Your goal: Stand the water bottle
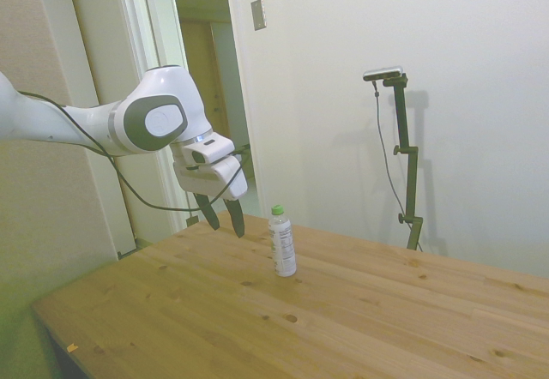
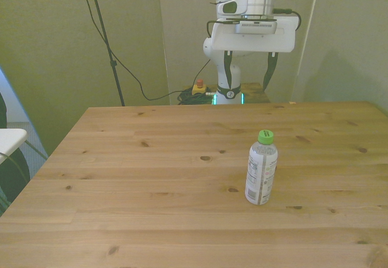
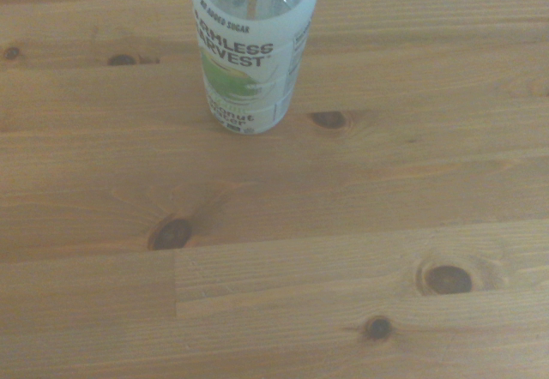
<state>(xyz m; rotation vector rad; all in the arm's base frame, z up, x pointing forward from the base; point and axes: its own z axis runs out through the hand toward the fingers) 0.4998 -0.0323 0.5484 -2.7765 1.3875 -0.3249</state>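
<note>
Water bottle [image 1: 283, 243] [image 2: 261, 168] [image 3: 252, 49] stands upright on the bench [image 1: 360, 310] [image 2: 151, 177] [image 3: 300, 250], green cap up, toward the front view's right. Gripper [image 1: 221, 214] [image 2: 247, 74] hangs above the bench, jaws apart, empty, clear of bottle.

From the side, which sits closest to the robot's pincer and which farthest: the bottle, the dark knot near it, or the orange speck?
1. The bottle, upright just right of the open pincer.
2. The knot, on the table nearer the camera than the bottle.
3. The orange speck, by the table's near left corner.
</note>
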